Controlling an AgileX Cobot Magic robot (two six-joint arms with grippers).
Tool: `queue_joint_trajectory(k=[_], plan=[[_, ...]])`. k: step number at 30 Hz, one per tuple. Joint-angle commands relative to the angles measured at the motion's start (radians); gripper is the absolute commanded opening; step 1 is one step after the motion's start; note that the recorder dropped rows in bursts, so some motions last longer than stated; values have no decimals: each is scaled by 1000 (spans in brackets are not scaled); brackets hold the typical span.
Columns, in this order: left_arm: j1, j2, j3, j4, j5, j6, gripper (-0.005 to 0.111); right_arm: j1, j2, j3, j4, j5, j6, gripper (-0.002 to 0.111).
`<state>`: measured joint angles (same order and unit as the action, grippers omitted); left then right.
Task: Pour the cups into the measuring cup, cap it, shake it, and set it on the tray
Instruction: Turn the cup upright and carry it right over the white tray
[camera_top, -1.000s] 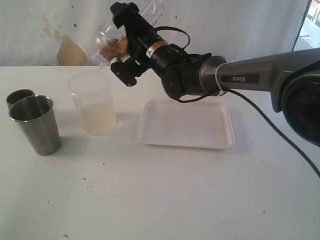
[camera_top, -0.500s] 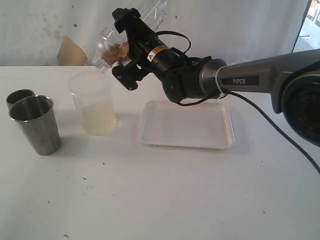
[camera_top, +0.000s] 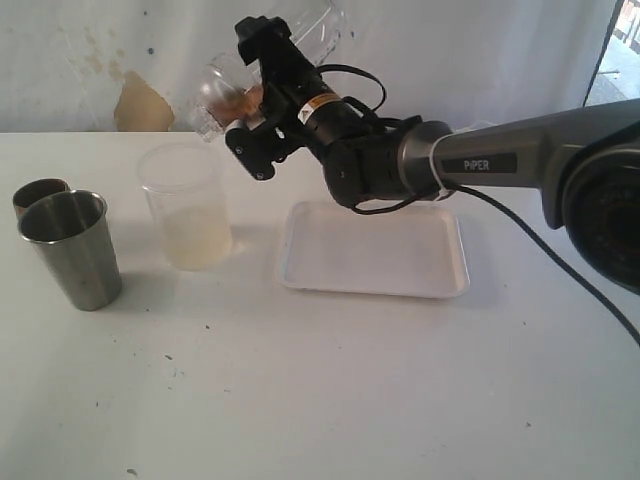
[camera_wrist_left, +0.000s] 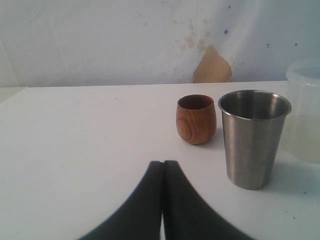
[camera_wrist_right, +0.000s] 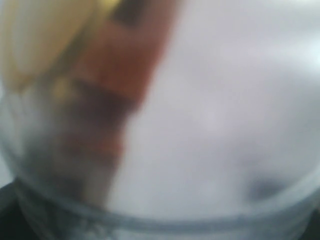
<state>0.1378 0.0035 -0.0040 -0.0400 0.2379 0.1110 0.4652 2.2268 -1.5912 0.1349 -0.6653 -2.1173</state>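
Note:
My right gripper (camera_top: 252, 92) is shut on the measuring cup (camera_top: 300, 35), a clear plastic cylinder held tilted in the air, high above the table. Brownish contents sit at its lower end (camera_top: 235, 100), which hangs above the frosted cup. The measuring cup (camera_wrist_right: 200, 125) fills the right wrist view as a blur. One steel cup (camera_top: 70, 248) stands at the left, with a small wooden cup (camera_top: 38, 192) behind it. My left gripper (camera_wrist_left: 163, 165) is shut and empty, high over the table short of the wooden cup (camera_wrist_left: 196, 119) and the steel cup (camera_wrist_left: 253, 137). The white tray (camera_top: 375, 250) lies empty below the right arm.
A frosted translucent cup (camera_top: 187, 205) holding a little pale liquid stands between the steel cup and the tray; its side shows in the left wrist view (camera_wrist_left: 305, 115). The right arm (camera_top: 480, 155) reaches in from the right above the tray. A wall rises behind the table.
The right gripper and the tilted measuring cup have shifted slightly to the right. The cups, the tray and the left gripper have stayed put.

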Motion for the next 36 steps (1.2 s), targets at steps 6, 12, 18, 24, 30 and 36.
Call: queue_joint_trajectory(k=[6, 12, 18, 24, 30, 36], plan=[[0, -4, 4, 4, -5, -1, 0, 1, -20, -2, 361, -81, 176, 0], [0, -4, 4, 4, -5, -1, 0, -109, -144, -2, 523, 385, 1193, 0], [0, -4, 4, 4, -5, -1, 0, -217, -256, -2, 122, 688, 1798, 0], [0, -4, 4, 4, -5, -1, 0, -197, -346, 49, 247, 701, 1724, 0], [0, -4, 4, 4, -5, -1, 0, -118, -378, 205, 38, 338, 1919, 0], [0, -4, 4, 4, -5, -1, 0, -142, -357, 274, -734, -107, 2686, 0]])
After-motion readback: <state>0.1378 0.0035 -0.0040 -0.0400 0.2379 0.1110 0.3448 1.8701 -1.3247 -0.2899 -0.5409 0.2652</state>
